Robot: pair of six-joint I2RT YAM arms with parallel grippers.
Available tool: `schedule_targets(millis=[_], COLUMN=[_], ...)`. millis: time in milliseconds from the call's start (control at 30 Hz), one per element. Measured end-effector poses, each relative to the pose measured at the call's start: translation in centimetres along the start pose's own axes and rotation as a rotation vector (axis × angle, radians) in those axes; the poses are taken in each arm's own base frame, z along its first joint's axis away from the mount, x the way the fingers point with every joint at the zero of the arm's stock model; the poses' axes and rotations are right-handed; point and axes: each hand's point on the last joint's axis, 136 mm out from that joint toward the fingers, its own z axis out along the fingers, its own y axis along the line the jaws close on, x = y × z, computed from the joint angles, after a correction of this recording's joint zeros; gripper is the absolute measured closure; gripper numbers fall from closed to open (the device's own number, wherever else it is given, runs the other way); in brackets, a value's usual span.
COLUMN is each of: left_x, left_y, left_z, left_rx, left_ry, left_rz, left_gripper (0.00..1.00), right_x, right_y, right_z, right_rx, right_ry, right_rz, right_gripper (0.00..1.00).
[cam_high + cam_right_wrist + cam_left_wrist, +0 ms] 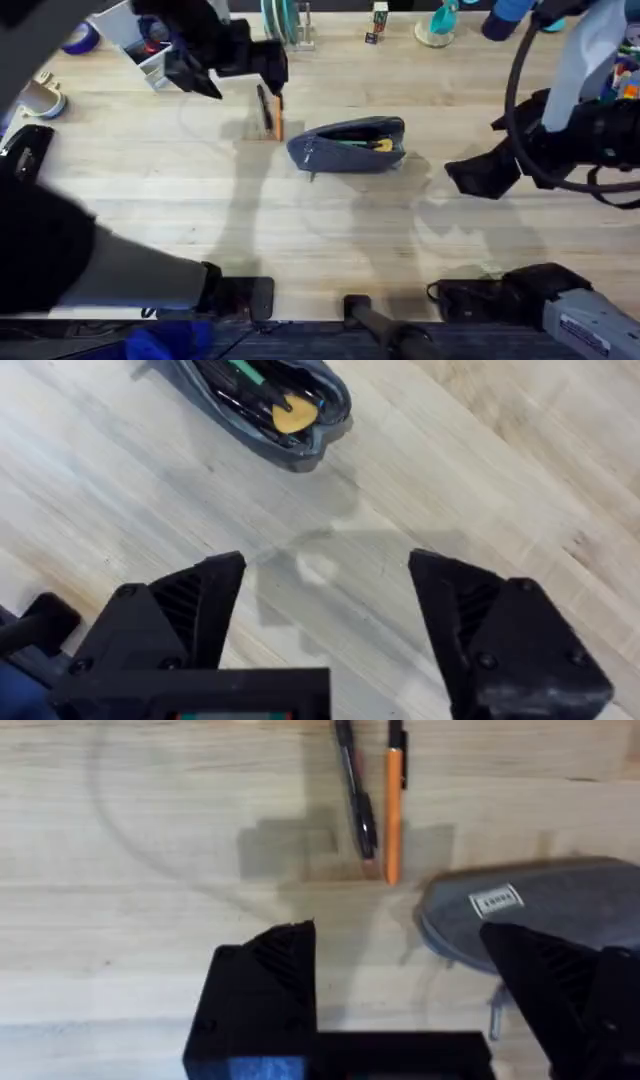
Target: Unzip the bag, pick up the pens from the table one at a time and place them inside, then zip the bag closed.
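Soft grey bag [350, 144], unzipped at counter [300, 240] centre; black pen [264, 106] and orange pen [279, 116], light, stiff, likely slippery, at its ten o'clock, best pinched mid-barrel; left hand [400, 990] and right hand [325, 610] both spread, empty.

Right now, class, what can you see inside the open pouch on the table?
Through the open zipper of the pouch show a green item, a yellow piece and dark slim things. The fabric sides cover whatever lies deeper. Both pens lie outside on the table.
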Motion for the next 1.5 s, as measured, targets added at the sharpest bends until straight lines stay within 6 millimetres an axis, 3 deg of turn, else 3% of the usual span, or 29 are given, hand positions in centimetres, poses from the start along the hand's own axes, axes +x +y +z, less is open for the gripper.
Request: schedule_targets(millis=[233,433,600,933,1200,1500], left_x=[-1.1,-2.3,-3.4,-3.7,-2.9,-3.3], left_y=[0.3,0.3,0.6,1.4,1.7,2.6], left_z=[5.0,7.4,7.6,7.8,9.6,9.7], left_rx=[-0.009,-0.007,-0.03,-0.072,-0.075,-0.12], left_ry=[0.073,0.064,0.02,-0.002,0.003,-0.024], left_rz=[-0.009,-0.044,-0.082,-0.107,-0.119,-0.145], left_gripper=[0.007,0.007,0.006,0.008,0.008,0.008], right_x=[0.0,0.0,0.0,0.0,0.0,0.0], right_y=[0.0,0.0,0.0,0.0,0.0,0.0], right_z=[0.0,0.0,0.0,0.0,0.0,0.0], right_rx=[0.0,0.0,0.0,0.0,0.0,0.0], right_ry=[0.0,0.0,0.001,0.0,0.001,0.0], right_rz=[0.0,0.0,0.0,0.0,0.0,0.0], right_gripper=[0.005,0.003,0.004,0.003,0.005,0.005])
